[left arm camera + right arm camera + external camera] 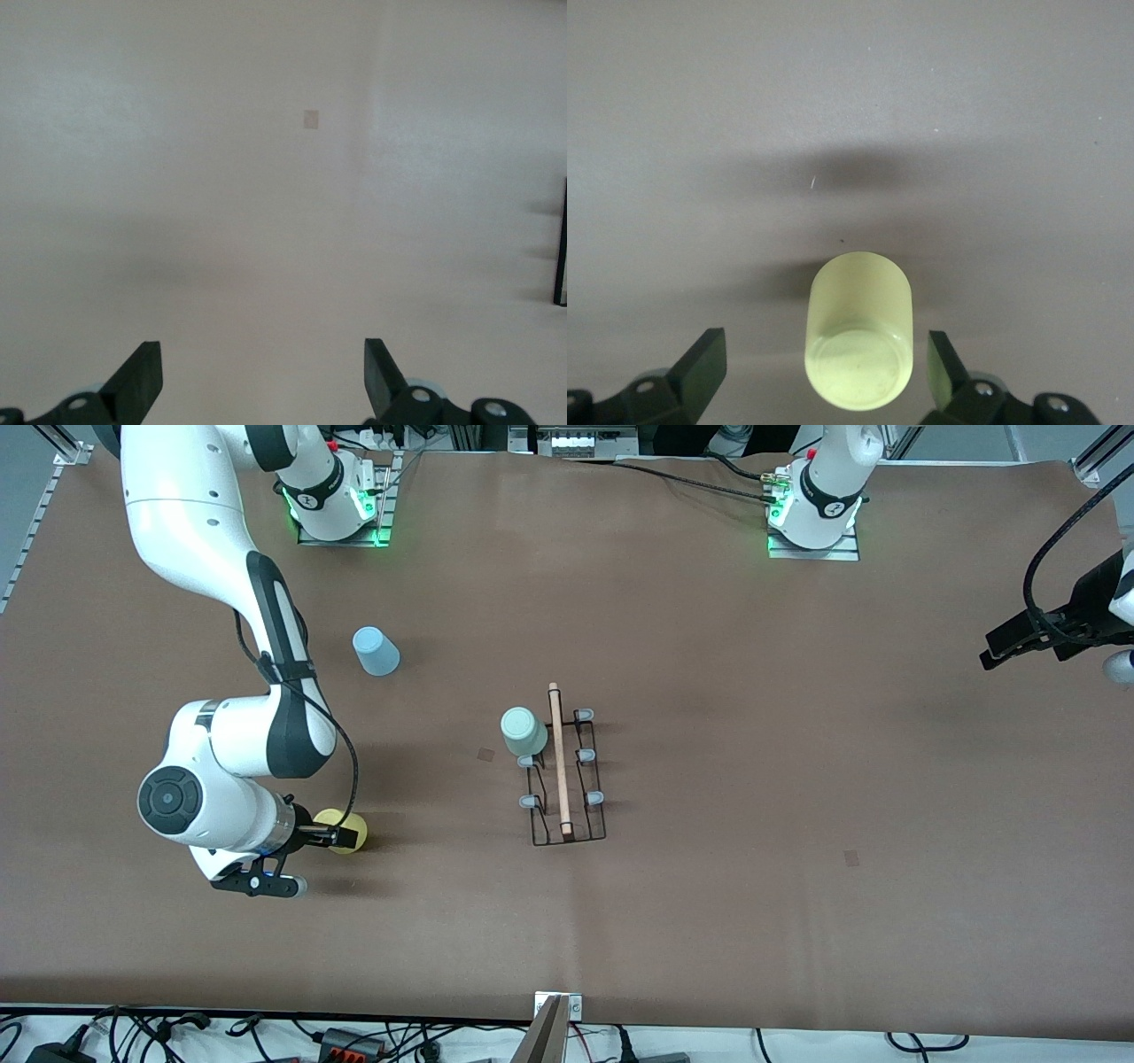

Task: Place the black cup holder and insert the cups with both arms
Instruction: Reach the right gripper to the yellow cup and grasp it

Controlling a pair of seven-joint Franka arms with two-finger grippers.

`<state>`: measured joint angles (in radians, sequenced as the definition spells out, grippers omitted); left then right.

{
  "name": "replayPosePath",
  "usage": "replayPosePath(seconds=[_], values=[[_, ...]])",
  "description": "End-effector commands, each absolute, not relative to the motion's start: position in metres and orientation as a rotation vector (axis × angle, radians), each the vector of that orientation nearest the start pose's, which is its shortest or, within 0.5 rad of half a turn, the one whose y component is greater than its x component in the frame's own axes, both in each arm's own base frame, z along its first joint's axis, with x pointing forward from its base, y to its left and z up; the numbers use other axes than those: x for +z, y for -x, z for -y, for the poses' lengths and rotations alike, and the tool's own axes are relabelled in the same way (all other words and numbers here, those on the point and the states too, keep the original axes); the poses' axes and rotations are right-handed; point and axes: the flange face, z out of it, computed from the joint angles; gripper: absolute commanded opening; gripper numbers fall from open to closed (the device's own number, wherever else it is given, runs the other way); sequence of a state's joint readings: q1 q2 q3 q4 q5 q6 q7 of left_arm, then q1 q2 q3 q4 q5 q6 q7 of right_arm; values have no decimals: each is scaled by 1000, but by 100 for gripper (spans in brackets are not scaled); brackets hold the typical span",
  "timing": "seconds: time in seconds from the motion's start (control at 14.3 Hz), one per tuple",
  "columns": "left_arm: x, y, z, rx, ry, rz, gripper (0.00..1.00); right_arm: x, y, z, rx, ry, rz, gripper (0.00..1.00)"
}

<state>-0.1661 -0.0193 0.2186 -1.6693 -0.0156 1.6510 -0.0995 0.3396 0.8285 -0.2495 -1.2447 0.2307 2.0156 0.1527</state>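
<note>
Nearest the front camera, toward the right arm's end of the table, the right gripper (341,835) sits low at the yellow cup (344,831). The right wrist view shows its fingers (700,367) spread wide on either side of the cup (858,332), neither of them touching it. The cup stands upside down with its flat base toward the wrist camera, and nothing else stands close to it on the brown table cover (797,779).

Farther from the camera, near the middle of the table, stands the black cup holder (565,779), its pale wooden rod (559,757) running along the top and grey-blue capped pegs (594,798) sticking out on both sides. The mint green cup (524,732) sits upside down on a peg at the holder's farther end, on the side facing the right arm; the other pegs are bare.

Farther still, toward the right arm's base, the light blue cup (376,651) rests on the cover, well apart from both the holder and the yellow cup.

The left gripper (1010,646) waits over the left arm's end of the table, well apart from the holder. In the left wrist view its fingers (142,376) are spread with nothing between them, over bare cover with a small square mark (311,119) on it.
</note>
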Motion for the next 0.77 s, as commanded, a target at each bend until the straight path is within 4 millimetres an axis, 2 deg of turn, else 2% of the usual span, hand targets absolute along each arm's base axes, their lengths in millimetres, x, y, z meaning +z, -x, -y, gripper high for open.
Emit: replayPosePath(seconds=[0.0,0.21,0.7], values=[[598,-557,-28,10,3162,221,100,254,-735,-133,91,3138,-92,100],[598,-557,-29,15,3162,221,100,241,-733,-132,128,3145,-91,100],[599,-557,-28,13,3161,219,100,237,-729,-126,188,3148,-99,100]])
